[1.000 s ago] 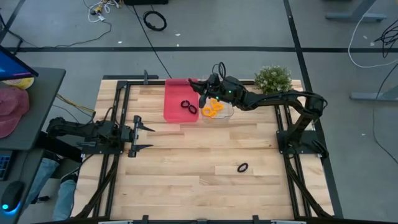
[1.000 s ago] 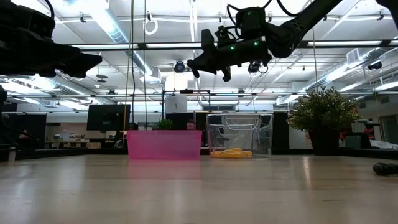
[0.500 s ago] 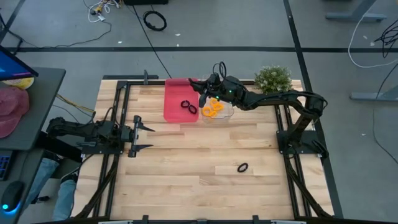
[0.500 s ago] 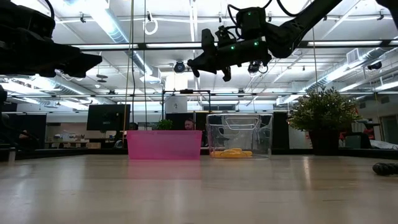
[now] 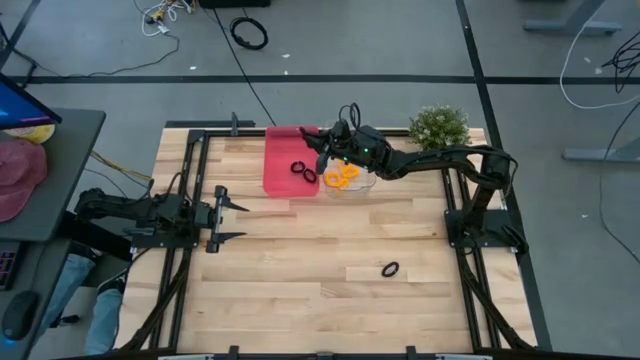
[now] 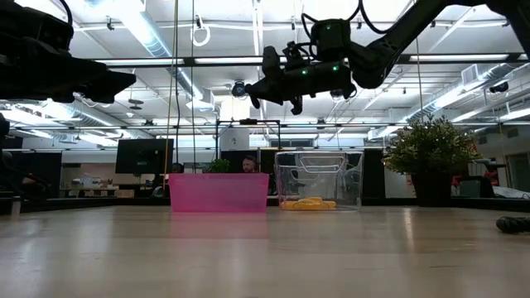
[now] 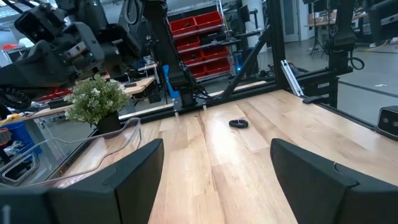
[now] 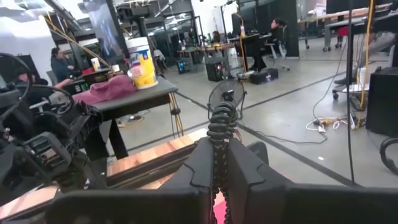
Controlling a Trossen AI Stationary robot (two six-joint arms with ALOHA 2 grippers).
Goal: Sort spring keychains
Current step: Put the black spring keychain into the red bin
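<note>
Tabletop (image 5: 300,250): right gripper (image 8: 219,163) pinches black keychain (image 8: 222,124) (only wrist view shows).

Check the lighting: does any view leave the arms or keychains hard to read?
Low view: ceiling lights backlight the right gripper into silhouette. Right wrist view: the held black keychain between the jaws stands dark against a bright room. High view: even light; the loose black keychain and waiting left gripper read plainly.
</note>
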